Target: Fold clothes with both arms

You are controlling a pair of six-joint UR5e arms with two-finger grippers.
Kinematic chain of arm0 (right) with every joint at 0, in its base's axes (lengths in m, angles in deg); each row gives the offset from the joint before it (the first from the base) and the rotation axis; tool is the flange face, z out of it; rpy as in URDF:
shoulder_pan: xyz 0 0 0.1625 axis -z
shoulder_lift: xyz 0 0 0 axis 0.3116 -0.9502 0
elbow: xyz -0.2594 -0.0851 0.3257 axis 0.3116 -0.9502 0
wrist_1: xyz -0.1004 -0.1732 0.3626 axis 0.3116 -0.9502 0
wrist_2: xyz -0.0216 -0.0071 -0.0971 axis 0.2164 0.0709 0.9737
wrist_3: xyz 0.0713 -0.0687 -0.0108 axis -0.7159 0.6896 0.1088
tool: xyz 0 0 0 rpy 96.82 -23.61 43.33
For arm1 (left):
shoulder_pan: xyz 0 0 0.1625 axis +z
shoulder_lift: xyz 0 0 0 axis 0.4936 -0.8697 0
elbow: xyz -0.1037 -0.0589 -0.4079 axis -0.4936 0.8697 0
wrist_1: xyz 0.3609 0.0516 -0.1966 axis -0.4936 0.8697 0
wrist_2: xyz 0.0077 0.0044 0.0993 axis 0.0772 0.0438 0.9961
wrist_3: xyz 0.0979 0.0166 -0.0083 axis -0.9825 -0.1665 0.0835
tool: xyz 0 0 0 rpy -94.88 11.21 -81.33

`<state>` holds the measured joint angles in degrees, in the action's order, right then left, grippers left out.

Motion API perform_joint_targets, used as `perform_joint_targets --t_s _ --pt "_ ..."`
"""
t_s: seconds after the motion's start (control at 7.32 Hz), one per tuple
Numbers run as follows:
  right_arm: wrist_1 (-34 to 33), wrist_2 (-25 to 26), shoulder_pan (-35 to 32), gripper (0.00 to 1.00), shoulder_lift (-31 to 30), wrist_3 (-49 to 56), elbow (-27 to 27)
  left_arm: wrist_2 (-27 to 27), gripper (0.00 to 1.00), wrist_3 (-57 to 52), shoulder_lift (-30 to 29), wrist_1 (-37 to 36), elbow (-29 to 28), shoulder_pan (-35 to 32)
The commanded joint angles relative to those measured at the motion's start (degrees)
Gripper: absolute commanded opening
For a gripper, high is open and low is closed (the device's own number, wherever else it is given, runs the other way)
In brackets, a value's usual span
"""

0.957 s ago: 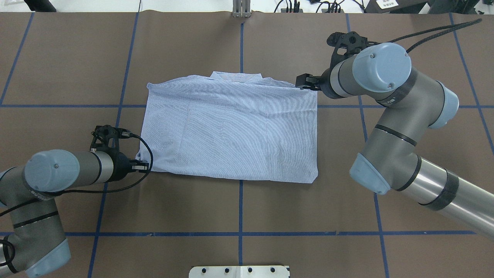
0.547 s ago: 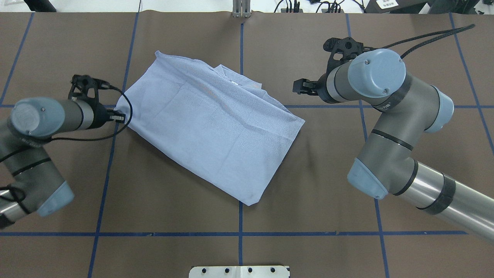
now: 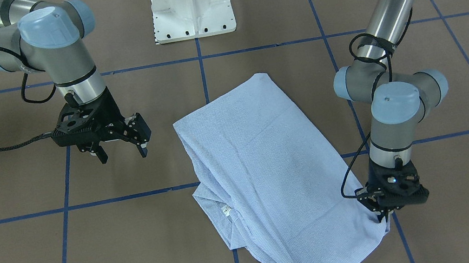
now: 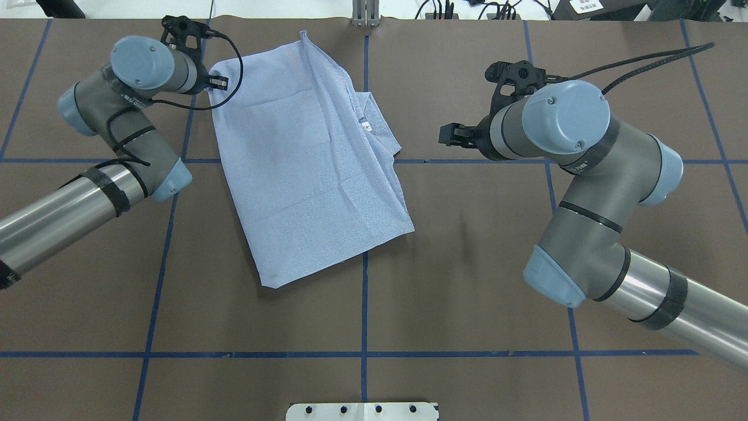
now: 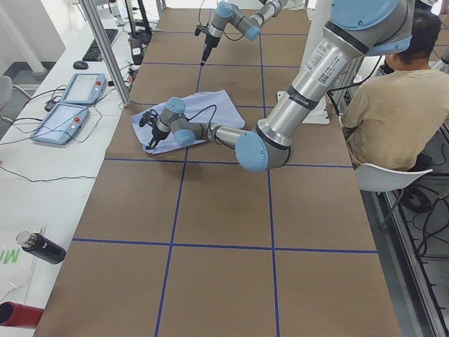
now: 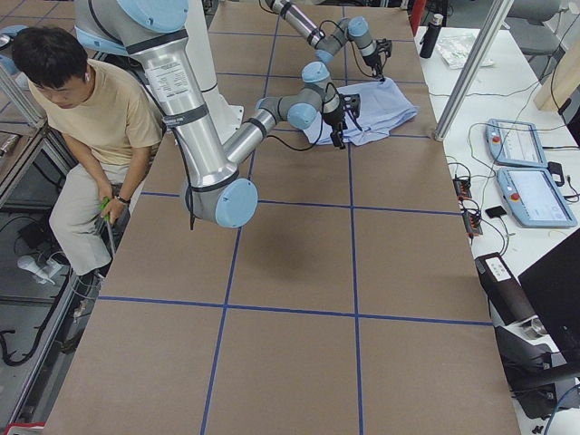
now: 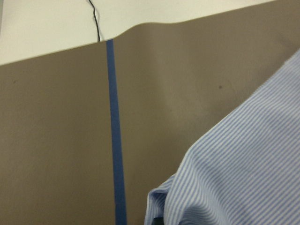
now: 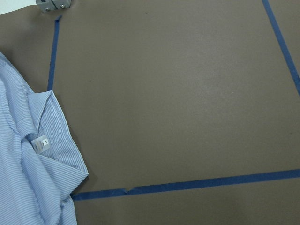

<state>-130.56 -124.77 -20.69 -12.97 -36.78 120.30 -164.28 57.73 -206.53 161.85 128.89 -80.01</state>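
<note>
- Since earlier, our left gripper point(image 3: 382, 215), clamped on a corner of the shirt point(image 4: 310, 169), dragged it aslant, left of centre.
- Our right gripper point(image 3: 123, 154) hung empty, jaws wide, near the collar point(image 4: 374, 126).
- We judged it repositioning; next, the right needs an edge.

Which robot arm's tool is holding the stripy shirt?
The left tool, shut on a corner of the shirt. The right tool hangs open, apart from the shirt and holding nothing.
</note>
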Motion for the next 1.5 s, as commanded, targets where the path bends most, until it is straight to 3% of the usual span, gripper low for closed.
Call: perform_joint_targets --t_s 0.0,0.14,0.27,0.41,0.55,0.82,1.23,1.37 --pt "0.00 -0.02 0.61 1.00 0.33 -0.01 -0.24 -0.31 0.99 -4.28 -3.40 3.85 -4.52 -0.98" --pt "0.00 0.06 1.48 1.00 0.86 -1.23 -0.42 -2.66 1.00 -7.28 -1.23 3.77 0.36 -3.51" --pt "-0.61 0.24 2.62 1.00 2.86 -5.16 -1.12 -11.90 1.00 -8.44 2.45 2.29 5.72 -6.93" --pt "-0.79 1.72 3.94 1.00 5.49 -7.89 -3.04 -17.48 1.00 -9.49 6.31 0.45 12.64 -8.70" --pt "-0.88 3.39 5.17 1.00 8.48 -11.75 -6.36 -17.45 1.00 -9.42 10.88 0.34 19.41 -8.81" --pt "-0.70 5.85 6.75 0.96 14.81 -20.44 -15.41 -17.01 1.00 -3.13 15.65 0.43 26.83 -7.58" --pt "-0.79 9.28 10.79 0.92 14.66 -28.91 -16.15 -14.30 1.00 -0.02 16.37 0.61 27.48 -4.51" --pt "-0.70 11.82 12.37 0.84 14.31 -32.23 -16.24 -14.20 1.00 0.34 16.37 0.61 27.39 -3.98"
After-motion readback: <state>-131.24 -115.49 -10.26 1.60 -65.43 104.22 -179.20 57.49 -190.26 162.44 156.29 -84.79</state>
